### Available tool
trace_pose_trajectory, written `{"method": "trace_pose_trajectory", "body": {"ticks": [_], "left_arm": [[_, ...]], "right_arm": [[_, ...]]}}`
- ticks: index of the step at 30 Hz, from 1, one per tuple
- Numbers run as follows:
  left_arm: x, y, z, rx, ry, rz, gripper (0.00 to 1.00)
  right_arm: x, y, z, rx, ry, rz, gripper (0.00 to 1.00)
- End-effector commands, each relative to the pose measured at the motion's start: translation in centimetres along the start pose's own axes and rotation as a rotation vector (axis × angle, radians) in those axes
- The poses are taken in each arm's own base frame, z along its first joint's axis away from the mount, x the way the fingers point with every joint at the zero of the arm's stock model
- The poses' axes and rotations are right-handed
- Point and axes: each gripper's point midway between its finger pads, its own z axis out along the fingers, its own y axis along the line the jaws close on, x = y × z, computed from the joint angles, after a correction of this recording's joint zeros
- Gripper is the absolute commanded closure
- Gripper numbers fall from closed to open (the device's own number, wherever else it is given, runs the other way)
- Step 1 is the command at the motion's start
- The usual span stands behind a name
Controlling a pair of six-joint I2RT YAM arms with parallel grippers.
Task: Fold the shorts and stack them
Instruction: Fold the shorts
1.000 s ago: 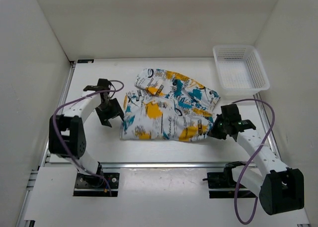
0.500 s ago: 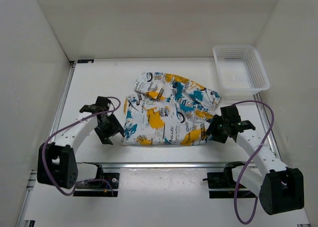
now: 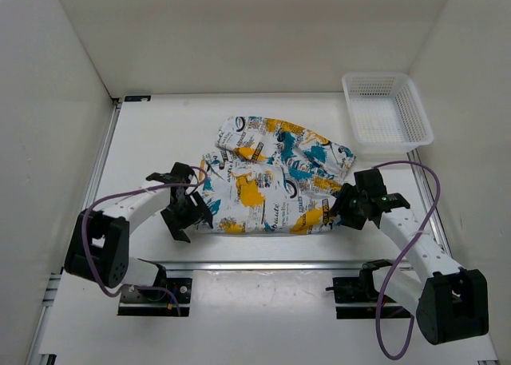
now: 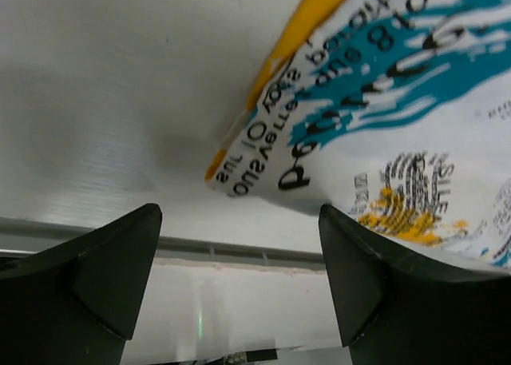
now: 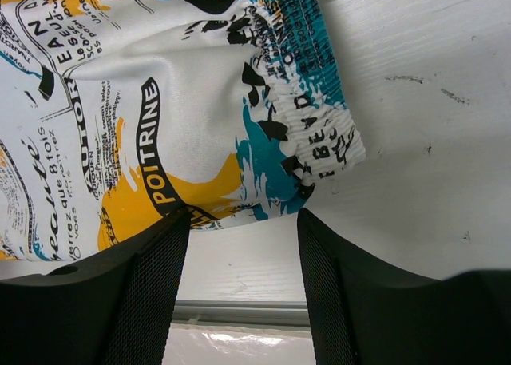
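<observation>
The shorts lie flat in the middle of the table, white with yellow-orange, teal and black print. My left gripper is open and empty at their near left corner. In the left wrist view that corner lies just beyond my open left gripper. My right gripper is open at the near right corner. In the right wrist view my right gripper stands open just short of the gathered waistband and the shorts' near edge; nothing lies between the fingers.
A white plastic mesh basket stands at the back right, close to the shorts' far right end. The table's near edge rail runs just on the near side of both grippers. White walls close in the left, right and back.
My left gripper has swung from the shorts' left side down and right to their near left corner. The shorts' near edge has shifted slightly. My right gripper has barely moved.
</observation>
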Motion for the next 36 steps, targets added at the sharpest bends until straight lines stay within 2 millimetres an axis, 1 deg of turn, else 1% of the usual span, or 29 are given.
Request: {"method": "trace_pose_trajectory", "body": {"ticks": [1,2,3,4,5,6,7,8,10,11,12,14,15,17,18,19,20,22,26,29,30,33,35,36], "left_arm": [[-2.2,-1.8,0.8,0.025,-0.070,0.020,0.09],[-2.4,-1.9,1.1,0.024,-0.069,0.019,0.09],[-2.8,-1.9,1.6,0.007,-0.069,0.028,0.16],[-3.3,-2.4,1.7,0.012,-0.073,0.029,0.25],[-3.7,-2.6,2.0,0.004,-0.081,0.041,0.36],[-4.2,-3.0,2.3,-0.005,-0.074,0.040,0.50],[-4.3,-3.1,2.4,-0.009,-0.070,0.050,0.86],[-4.5,-3.3,2.5,-0.011,-0.068,0.049,0.90],[-4.7,-3.6,2.4,-0.008,-0.071,0.050,0.90],[-4.7,-3.6,2.4,-0.008,-0.071,0.050,0.90],[-5.0,-4.0,2.0,0.008,-0.085,0.052,0.90],[-5.1,-4.3,1.5,0.024,-0.100,0.055,0.90],[-5.1,-4.3,1.5,0.024,-0.100,0.055,0.90],[-5.1,-4.2,1.5,0.024,-0.100,0.064,0.90],[-5.2,-4.6,1.3,0.036,-0.099,0.066,0.90],[-5.2,-4.5,1.5,0.029,-0.092,0.065,0.90],[-5.1,-4.4,1.8,0.021,-0.085,0.063,0.90],[-5.1,-4.3,1.8,0.020,-0.085,0.072,0.90],[-5.1,-4.2,2.0,0.014,-0.079,0.071,0.90],[-5.3,-4.5,1.8,0.021,-0.086,0.082,0.90],[-5.3,-4.4,2.0,0.013,-0.079,0.080,0.90],[-5.5,-5.0,1.9,0.028,-0.076,0.082,0.90],[-5.2,-5.2,1.8,0.042,-0.062,0.083,0.90],[-5.8,-5.6,1.3,0.051,-0.073,0.085,0.90]], "right_arm": [[-1.4,1.4,-0.8,-0.050,-0.045,-0.014,0.37],[-1.1,1.1,-0.7,-0.044,-0.036,-0.013,0.34],[-1.1,1.2,-0.7,-0.044,-0.036,-0.004,0.34],[-0.8,0.9,-0.5,-0.038,-0.029,-0.003,0.32],[-0.7,1.1,-0.5,-0.046,-0.022,-0.003,0.32],[-0.6,1.2,-0.5,-0.054,-0.016,-0.004,0.29],[-0.8,1.1,-0.5,-0.050,-0.020,0.006,0.27],[-0.8,1.1,-0.5,-0.050,-0.020,0.006,0.27],[-0.8,0.6,-0.4,-0.045,-0.016,0.029,0.27],[-0.4,0.5,-0.4,-0.050,-0.008,0.029,0.27],[-0.5,0.4,-0.4,-0.053,-0.008,0.041,0.27],[0.3,-0.3,-0.2,-0.044,0.012,0.055,0.27],[0.1,-0.2,-0.4,-0.052,0.001,0.053,0.27],[0.9,-0.7,-0.1,-0.044,0.012,0.067,0.30],[0.8,-0.5,-0.2,-0.050,0.005,0.076,0.31],[1.1,-0.8,0.0,-0.043,0.015,0.078,0.33],[1.0,-0.7,-0.1,-0.050,0.006,0.077,0.34],[1.5,-1.0,0.0,-0.049,0.007,0.098,0.34],[1.1,-1.0,0.4,-0.054,-0.014,0.096,0.34],[0.7,-0.8,1.7,-0.043,-0.001,0.098,0.34],[0.0,-0.5,2.3,-0.047,-0.006,0.097,0.34],[-0.7,0.1,3.7,-0.060,-0.007,0.108,0.39],[-1.1,0.3,4.1,-0.065,-0.013,0.116,0.45],[-1.6,0.3,4.3,-0.057,-0.023,0.116,0.56]]}}
